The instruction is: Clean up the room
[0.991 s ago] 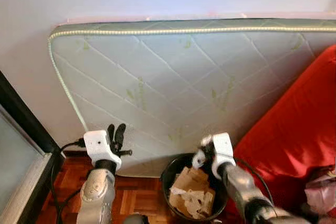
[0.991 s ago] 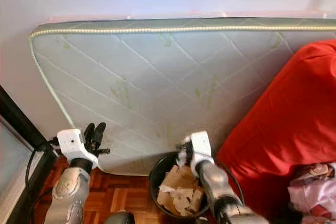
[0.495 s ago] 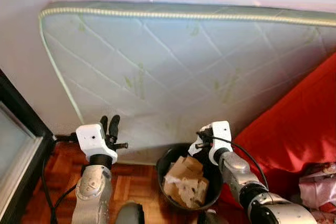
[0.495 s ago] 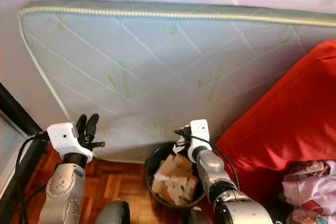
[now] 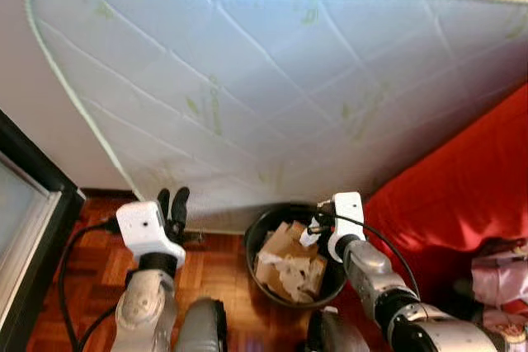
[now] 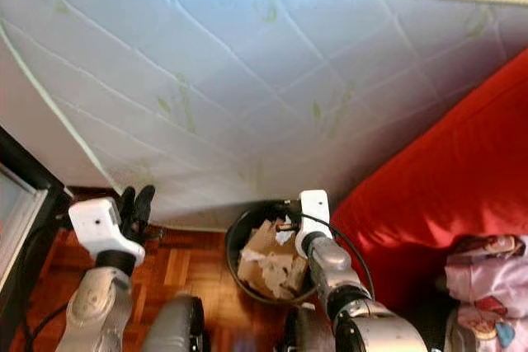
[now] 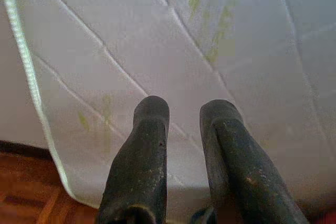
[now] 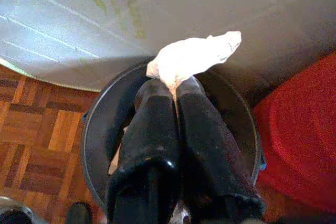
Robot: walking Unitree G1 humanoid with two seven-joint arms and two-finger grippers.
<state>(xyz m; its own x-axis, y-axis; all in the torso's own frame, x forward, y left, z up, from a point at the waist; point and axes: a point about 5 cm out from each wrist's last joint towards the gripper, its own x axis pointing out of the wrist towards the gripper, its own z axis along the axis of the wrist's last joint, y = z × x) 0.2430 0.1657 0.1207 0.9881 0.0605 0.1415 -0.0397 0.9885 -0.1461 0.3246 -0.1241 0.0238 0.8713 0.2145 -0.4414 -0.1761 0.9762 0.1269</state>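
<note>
right arm over bin point(image 8: 100, 124) | fingers point(image 8: 152, 124) pinch tissue point(image 8: 191, 56)

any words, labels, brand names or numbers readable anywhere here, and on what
None can be read.
mattress: only a quilted pattern with green leaf prints, no lettering.
bin: plain black, no label showing.
crumpled paper pinched in the right gripper: no print visible.
cardboard scraps in the bin: blank as far as can be seen.
</note>
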